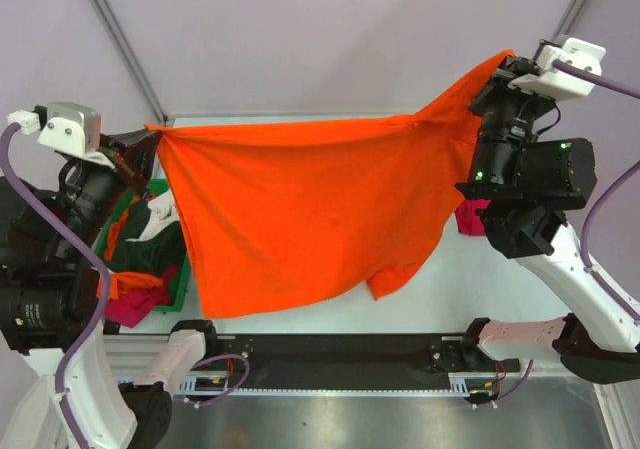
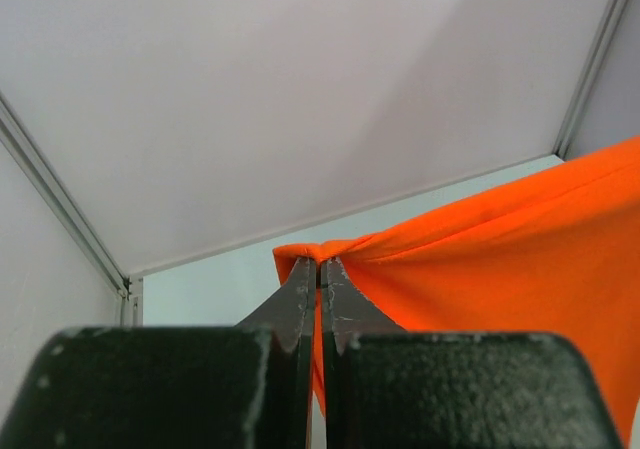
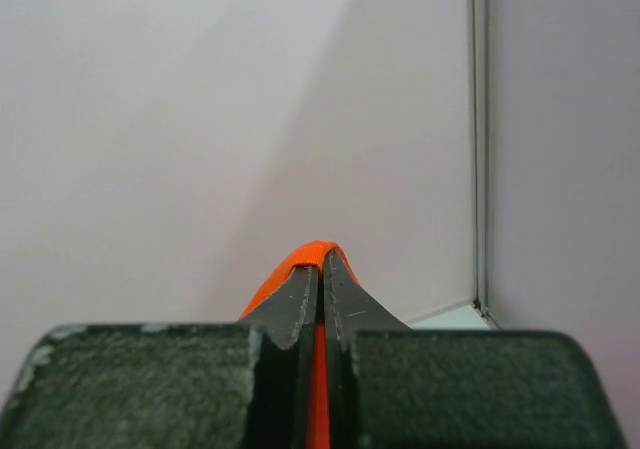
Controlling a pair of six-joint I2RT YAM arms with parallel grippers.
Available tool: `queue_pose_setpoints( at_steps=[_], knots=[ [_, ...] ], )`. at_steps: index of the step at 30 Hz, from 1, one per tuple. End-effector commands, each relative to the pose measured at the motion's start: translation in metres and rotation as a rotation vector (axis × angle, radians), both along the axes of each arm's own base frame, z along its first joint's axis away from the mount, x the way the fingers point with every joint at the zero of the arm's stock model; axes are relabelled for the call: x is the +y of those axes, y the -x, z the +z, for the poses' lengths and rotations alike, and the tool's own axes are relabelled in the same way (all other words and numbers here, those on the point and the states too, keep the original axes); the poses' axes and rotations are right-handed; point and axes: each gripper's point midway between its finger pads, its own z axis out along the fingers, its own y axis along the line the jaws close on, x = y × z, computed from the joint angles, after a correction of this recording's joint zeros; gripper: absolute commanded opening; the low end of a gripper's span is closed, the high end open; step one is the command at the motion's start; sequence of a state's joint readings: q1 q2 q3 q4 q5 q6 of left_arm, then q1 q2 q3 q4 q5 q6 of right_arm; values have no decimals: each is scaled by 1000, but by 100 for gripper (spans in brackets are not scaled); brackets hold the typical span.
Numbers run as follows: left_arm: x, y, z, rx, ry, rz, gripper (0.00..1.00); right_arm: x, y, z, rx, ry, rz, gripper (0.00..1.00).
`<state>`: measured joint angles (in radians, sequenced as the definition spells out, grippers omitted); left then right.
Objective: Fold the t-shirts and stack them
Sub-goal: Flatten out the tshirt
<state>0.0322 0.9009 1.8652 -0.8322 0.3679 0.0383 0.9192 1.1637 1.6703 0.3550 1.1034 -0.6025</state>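
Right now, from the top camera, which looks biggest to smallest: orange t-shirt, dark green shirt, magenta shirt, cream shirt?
1. The bright orange cloth t-shirt, spread wide, held up nearer the camera.
2. The dark green cloth shirt.
3. The magenta-red cloth shirt and cream cloth shirt: about alike, both partly hidden, so unranked.
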Motion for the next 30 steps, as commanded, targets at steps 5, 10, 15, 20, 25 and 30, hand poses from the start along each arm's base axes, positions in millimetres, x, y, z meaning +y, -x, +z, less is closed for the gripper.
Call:
queue_pose_setpoints(
  at_steps=[5, 10, 15, 20, 25, 30],
  knots=[
    [1, 9, 15, -53, 26, 7, 0, 18, -14, 9, -17, 63, 40, 0],
    [6, -35, -17, 32, 27, 29, 0, 1, -58, -7, 11, 25, 13, 0],
    [12, -107, -21, 57, 6, 46, 0, -17, -131, -18, 79, 39, -57, 0],
    [17, -174, -12, 57, 16, 65, 0, -13, -194, -19, 73, 22, -43, 0],
    [21, -232, -2, 13, -10, 109, 0, 5, -260, -40, 57, 55, -31, 0],
    [30, -298, 24, -40, 41, 164, 0, 14, -269, 1, -113, 32, 20, 0]
  ],
)
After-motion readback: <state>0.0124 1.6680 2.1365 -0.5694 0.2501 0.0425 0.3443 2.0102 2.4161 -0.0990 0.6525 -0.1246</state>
